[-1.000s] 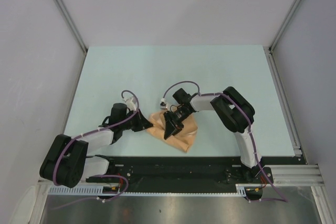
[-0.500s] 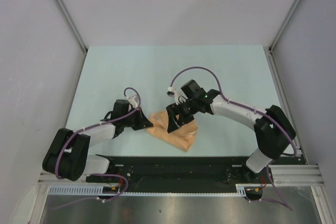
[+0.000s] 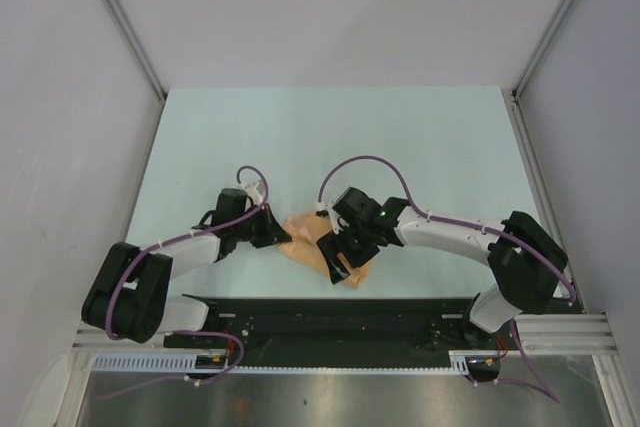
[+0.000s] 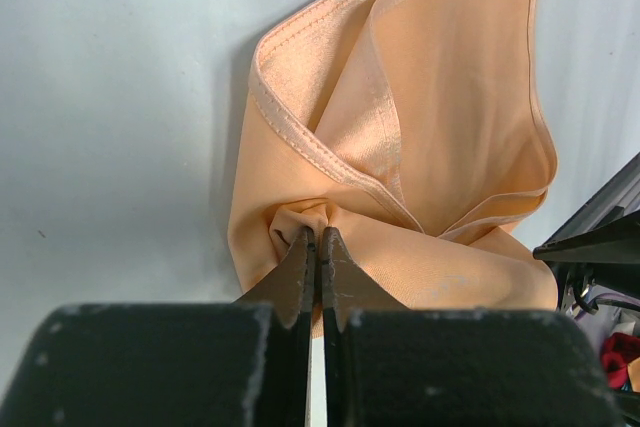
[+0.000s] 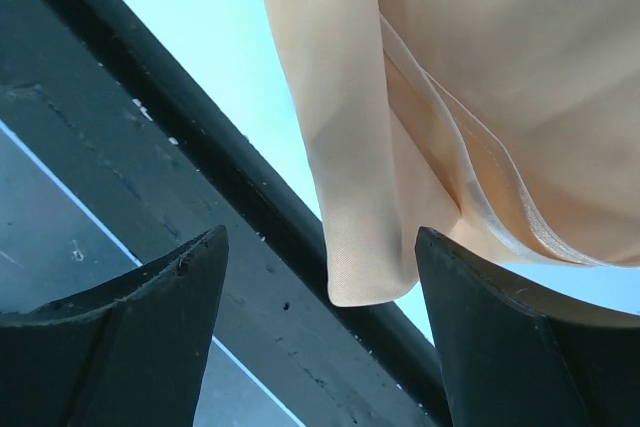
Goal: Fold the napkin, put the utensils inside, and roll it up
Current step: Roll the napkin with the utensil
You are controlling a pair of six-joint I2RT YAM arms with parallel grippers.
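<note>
The left gripper [image 4: 318, 247] is pinching a bunched fold of the napkin [image 4: 440, 127]; the right gripper [image 5: 320, 247] is hovering, jaws spread, over its near corner.

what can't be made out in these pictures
The utensils: in no view; whether they lie under the napkin cannot be told.
Top view: the right gripper covers the napkin's middle folds.
Left wrist view: the left gripper is shut on the napkin; its own body hides how much cloth is pinched.
Right wrist view: the napkin is cut off by the top and right edges.
</note>
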